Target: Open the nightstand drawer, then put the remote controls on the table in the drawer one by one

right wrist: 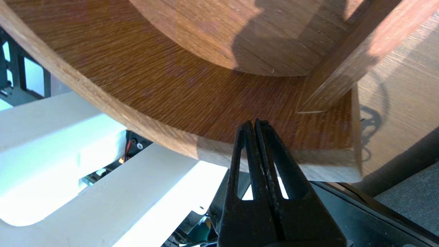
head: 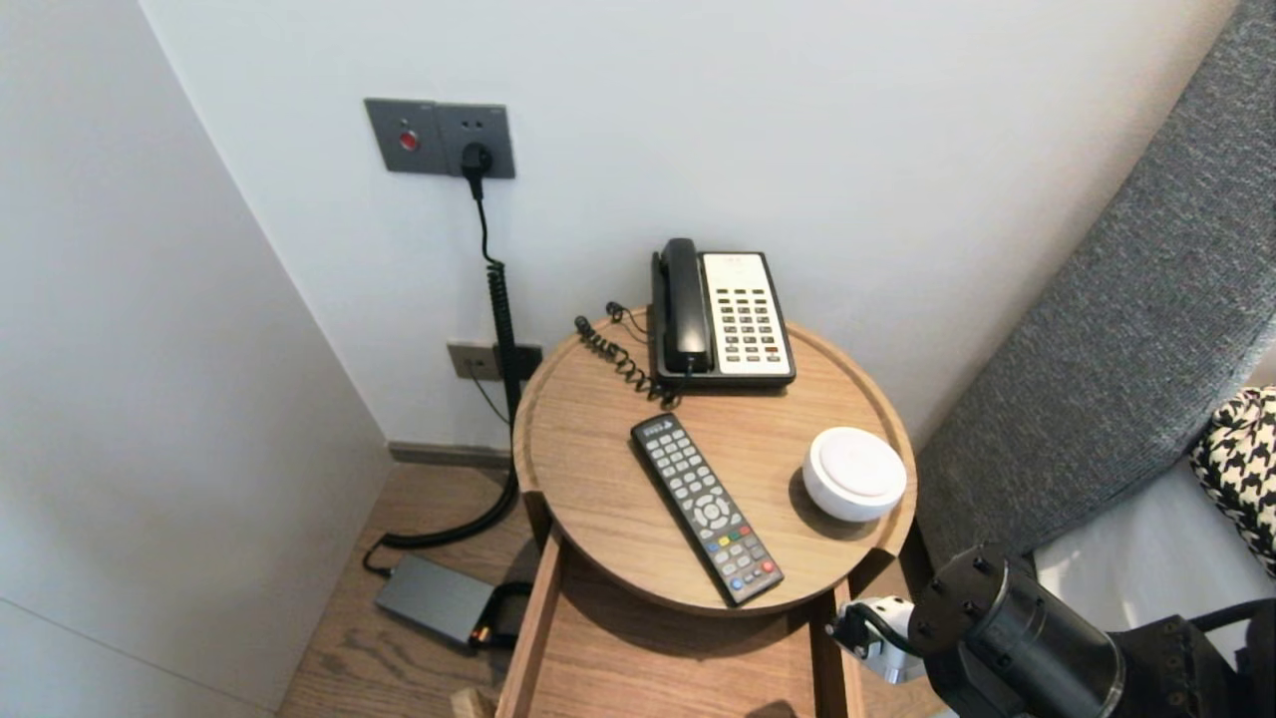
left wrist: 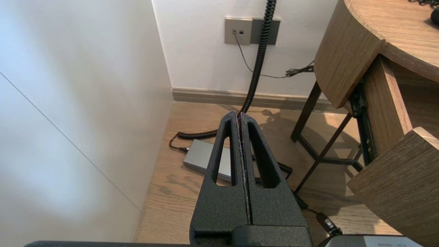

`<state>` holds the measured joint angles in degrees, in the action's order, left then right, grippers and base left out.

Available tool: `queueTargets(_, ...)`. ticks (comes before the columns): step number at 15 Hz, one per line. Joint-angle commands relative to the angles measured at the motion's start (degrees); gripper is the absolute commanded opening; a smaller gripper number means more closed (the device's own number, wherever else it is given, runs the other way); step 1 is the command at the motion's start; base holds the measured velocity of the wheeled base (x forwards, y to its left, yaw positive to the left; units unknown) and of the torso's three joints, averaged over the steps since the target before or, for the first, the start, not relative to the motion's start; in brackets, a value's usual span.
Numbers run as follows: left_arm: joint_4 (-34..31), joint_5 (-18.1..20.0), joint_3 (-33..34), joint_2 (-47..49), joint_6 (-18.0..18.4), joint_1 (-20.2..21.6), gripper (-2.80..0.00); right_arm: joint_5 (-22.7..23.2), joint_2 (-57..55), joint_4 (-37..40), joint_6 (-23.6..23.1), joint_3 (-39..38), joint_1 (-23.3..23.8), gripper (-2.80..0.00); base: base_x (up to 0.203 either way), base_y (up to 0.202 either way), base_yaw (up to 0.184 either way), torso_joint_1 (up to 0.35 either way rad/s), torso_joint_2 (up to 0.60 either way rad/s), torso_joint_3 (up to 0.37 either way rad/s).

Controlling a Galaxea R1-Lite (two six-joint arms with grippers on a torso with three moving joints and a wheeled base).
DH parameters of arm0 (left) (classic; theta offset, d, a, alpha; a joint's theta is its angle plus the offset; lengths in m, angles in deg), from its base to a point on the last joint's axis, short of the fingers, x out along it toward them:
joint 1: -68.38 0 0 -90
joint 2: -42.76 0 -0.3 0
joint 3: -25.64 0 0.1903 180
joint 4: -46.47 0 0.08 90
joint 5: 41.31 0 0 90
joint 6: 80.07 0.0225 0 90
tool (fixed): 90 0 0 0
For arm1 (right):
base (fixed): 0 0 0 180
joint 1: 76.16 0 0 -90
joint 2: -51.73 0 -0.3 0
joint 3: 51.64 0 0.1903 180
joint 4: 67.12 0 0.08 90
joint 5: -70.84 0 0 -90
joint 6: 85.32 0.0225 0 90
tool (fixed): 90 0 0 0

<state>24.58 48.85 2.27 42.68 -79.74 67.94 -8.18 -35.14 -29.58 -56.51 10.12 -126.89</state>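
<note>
Two fingers of the right gripper (right wrist: 255, 121) sit pressed together, empty, just over the front rim of the open drawer (right wrist: 325, 165), perhaps touching it; left gripper (left wrist: 239, 114) idle, closed.

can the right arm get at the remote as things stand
Probably yes: the remote lies uncovered near the front of the table; the right gripper, shut, is by the open drawer and must only clear the rim.
</note>
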Motion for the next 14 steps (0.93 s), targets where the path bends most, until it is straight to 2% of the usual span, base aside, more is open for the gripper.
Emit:
queueTargets(1,0.02,0.02,0.70,-0.01,0.02,0.00,-2.80,0.17,-0.04,0.25,0.20,-0.07,-0.67,-2.80,0.000,0.000,0.000,0.000,0.00,0.000)
queueTargets(6,0.02,0.02,0.70,-0.01,0.02,0.00,-2.80,-0.14,4.05,0.60,-0.02,4.25,0.20,-2.80,0.000,0.000,0.000,0.000,0.00,0.000)
queueTargets(9,0.02,0.02,0.70,-0.01,0.02,0.00,-2.80,-0.41,5.96,1.57,-0.74,8.70,3.06,-2.80,0.000,0.000,0.000,0.000,0.00,0.000)
queueTargets(11,0.02,0.02,0.70,-0.01,0.02,0.00,-2.80,-0.43,6.40,5.64,-3.06,13.72,3.63,-2.80,0.000,0.000,0.000,0.000,0.00,0.000)
queueTargets(14,0.02,0.02,0.70,-0.01,0.02,0.00,-2.80,-0.42,5.70,11.23,-9.01,23.57,5.00,-2.80,0.000,0.000,0.000,0.000,0.00,0.000)
